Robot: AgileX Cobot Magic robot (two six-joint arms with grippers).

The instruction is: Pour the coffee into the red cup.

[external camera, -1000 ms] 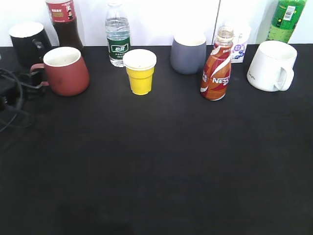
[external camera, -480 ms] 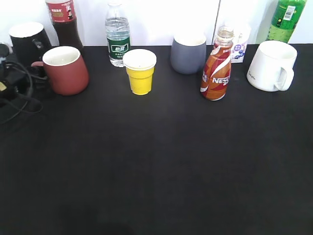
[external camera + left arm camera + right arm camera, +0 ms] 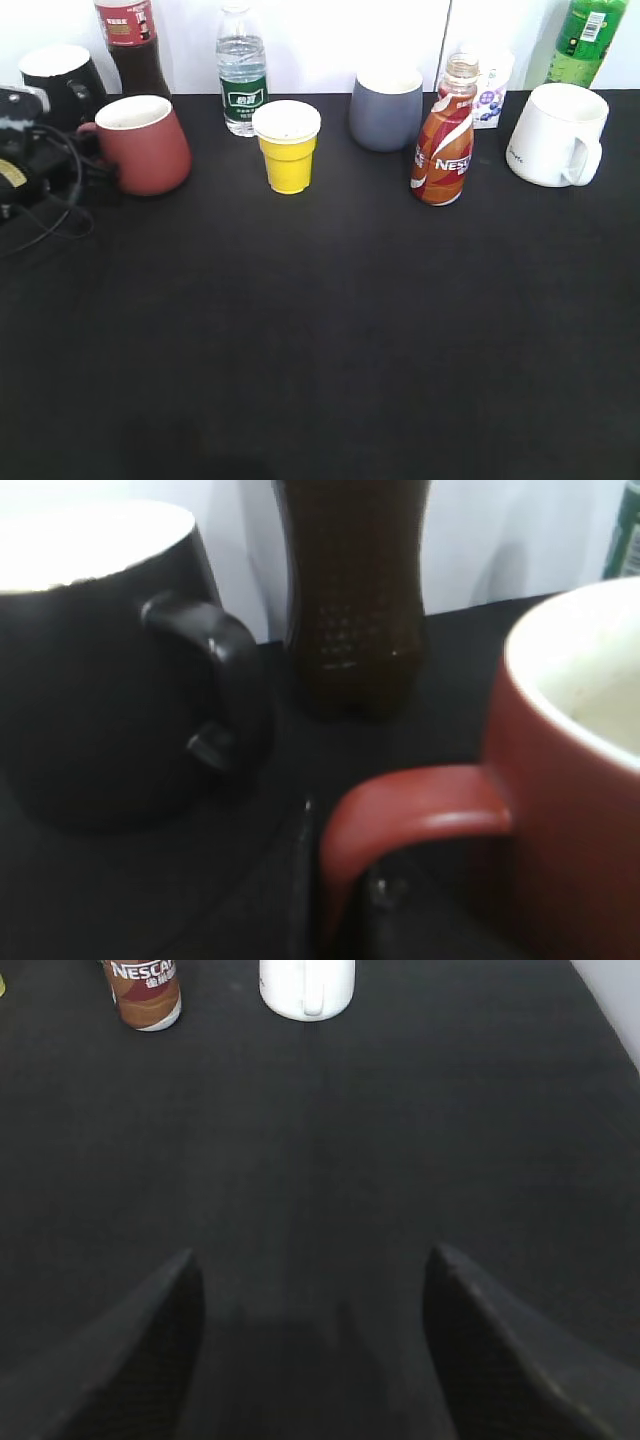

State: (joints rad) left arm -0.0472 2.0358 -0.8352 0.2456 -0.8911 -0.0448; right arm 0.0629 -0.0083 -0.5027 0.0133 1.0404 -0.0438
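The right gripper [image 3: 310, 1360] hovers high over bare table, fingers spread wide. Far back, the coffee [image 3: 441, 135] stands upright, probably light and slick; its narrow waist looks best. The left gripper [image 3: 345, 905] holds the red cup [image 3: 145, 145] by its handle.

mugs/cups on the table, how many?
5: black mug far left, red cup beside it, yellow cup centre, grey cup behind the coffee, white mug right. Nothing suggests more are hidden.
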